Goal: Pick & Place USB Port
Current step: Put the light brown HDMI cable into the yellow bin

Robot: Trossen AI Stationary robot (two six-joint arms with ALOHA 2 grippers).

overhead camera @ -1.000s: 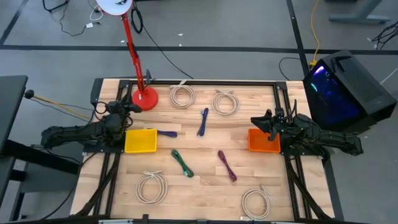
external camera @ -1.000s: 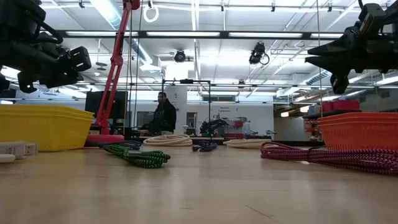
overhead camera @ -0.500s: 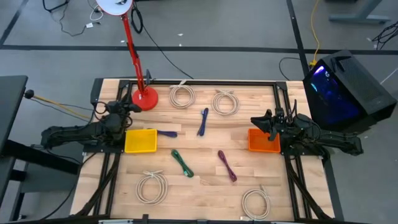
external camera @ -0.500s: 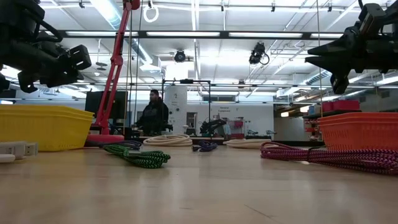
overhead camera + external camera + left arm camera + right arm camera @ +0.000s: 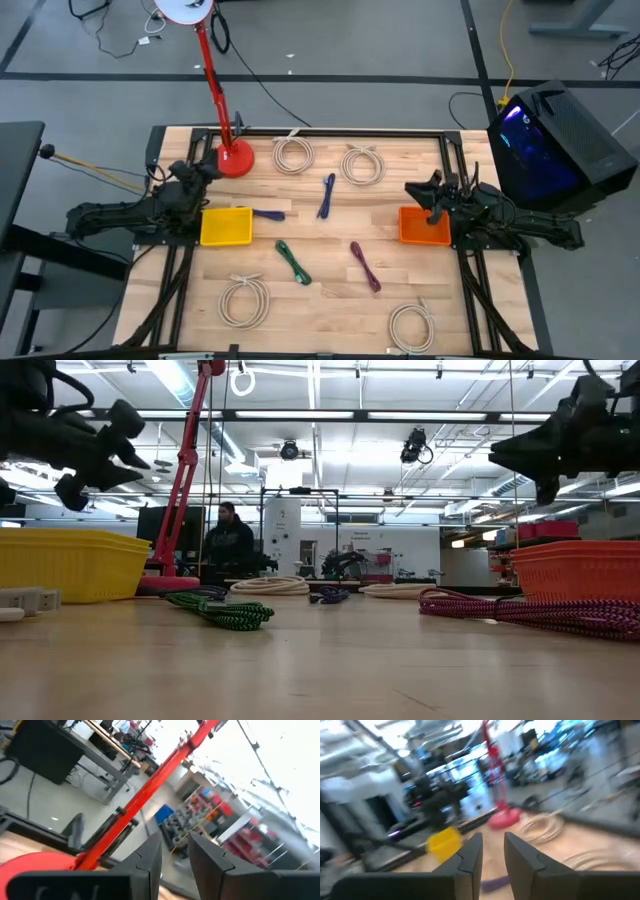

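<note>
Several short cables lie loose on the wooden table: a blue one point(image 5: 327, 195), a dark blue one point(image 5: 268, 214) beside the yellow bin point(image 5: 227, 226), a green one point(image 5: 293, 262) and a purple one point(image 5: 365, 266). In the low view a pale USB plug point(image 5: 28, 600) rests on the table in front of the yellow bin point(image 5: 70, 565). My left gripper point(image 5: 212, 168) hovers above the table just beyond the yellow bin, open by a narrow gap point(image 5: 175, 855) and holding nothing. My right gripper point(image 5: 410, 190) hovers over the orange bin point(image 5: 424, 226), its fingers point(image 5: 493, 852) also slightly apart and empty.
A red lamp stands on its base point(image 5: 232, 157) at the far left, close to my left gripper. White cable coils lie at the far side point(image 5: 293, 154) point(image 5: 362, 165) and near side point(image 5: 245, 300) point(image 5: 411, 325). A person point(image 5: 228, 545) moves in the room behind.
My left gripper has rolled about its own axis and risen a little, so its fingers now stand tilted in the low view. My right gripper has rolled slightly in place. The cables have kept still. The person in the background has walked leftward.
</note>
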